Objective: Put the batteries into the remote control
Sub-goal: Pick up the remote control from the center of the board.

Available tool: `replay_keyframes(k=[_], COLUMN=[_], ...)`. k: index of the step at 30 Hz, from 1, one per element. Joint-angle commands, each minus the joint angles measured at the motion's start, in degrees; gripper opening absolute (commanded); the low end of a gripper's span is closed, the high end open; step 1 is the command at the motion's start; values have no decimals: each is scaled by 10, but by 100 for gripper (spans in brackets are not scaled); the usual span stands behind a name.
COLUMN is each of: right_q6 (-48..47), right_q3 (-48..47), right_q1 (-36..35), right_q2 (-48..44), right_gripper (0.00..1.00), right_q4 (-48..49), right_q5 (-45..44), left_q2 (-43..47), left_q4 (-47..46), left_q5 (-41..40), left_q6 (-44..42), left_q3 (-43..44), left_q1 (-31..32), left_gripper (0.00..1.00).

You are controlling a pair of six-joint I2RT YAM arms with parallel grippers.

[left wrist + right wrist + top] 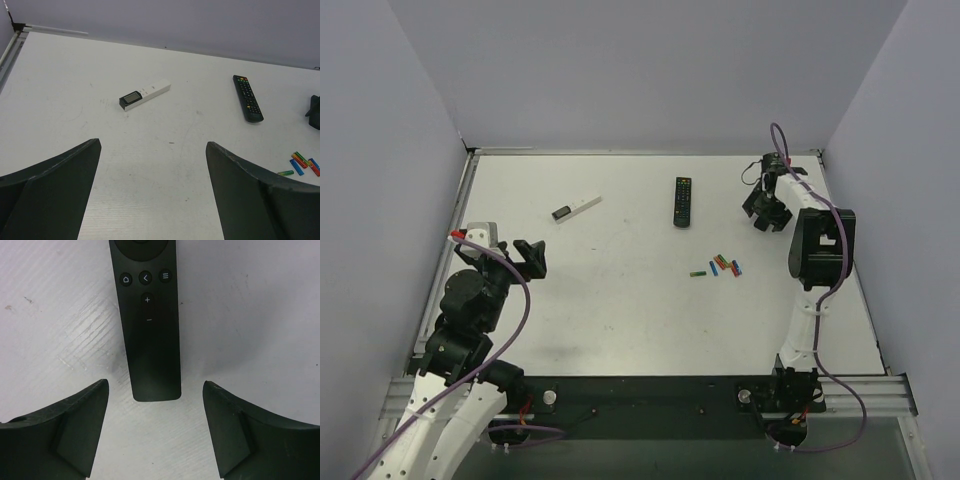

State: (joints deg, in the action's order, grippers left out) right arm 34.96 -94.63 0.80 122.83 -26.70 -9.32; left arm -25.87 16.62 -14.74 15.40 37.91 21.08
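Two grippers are in your views, and neither is clamped on anything. Your right gripper point(155, 386) is out at the far right of the table point(620, 330), with its fingers spread wide. In the right wrist view they stand on either side of the plain end of the slim black remote point(152, 335), with bare table showing between each finger and the remote's edges, so they are not touching it. The remote lies flat with its button face up: you can see a home key, a back arrow, a menu key, a plus and a minus, and part of a round pad cut off by the edge of the frame. From the top camera the remote is hidden under the gripper.

The batteries point(723, 266) lie loose on the table nearer than that gripper and a little to its left. Most form a small huddle of green, blue, red and orange, and one green battery point(698, 272) lies just to the left of the rest. None is in the remote.

Your left gripper point(153, 145) is at the near left, also wide open and holding nothing, well apart from the batteries. In its wrist view it faces the far side of the table. A white stick with a dark end point(145, 94) lies at the far left, and a longer black remote with rows of buttons point(247, 97) lies to the right of it.
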Motion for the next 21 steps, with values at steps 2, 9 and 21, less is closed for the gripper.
replay_keyframes(k=[2,9,21], right_q6=[4,4,-29], right_q3=[-43,-96,-20], right_q1=[8,10,8], right_q2=[29,72,-17], right_gripper=[66,62,22], right_q4=[-36,-85,-53], right_q5=[4,22,41], left_q2=[-1,1,-2], left_q4=[-4,-3,-8], left_q5=[-10,-12,1], left_q6=[-7,-6,-4], left_q3=[6,6,1], left_q1=[5,5,4], left_gripper=[97,98,97])
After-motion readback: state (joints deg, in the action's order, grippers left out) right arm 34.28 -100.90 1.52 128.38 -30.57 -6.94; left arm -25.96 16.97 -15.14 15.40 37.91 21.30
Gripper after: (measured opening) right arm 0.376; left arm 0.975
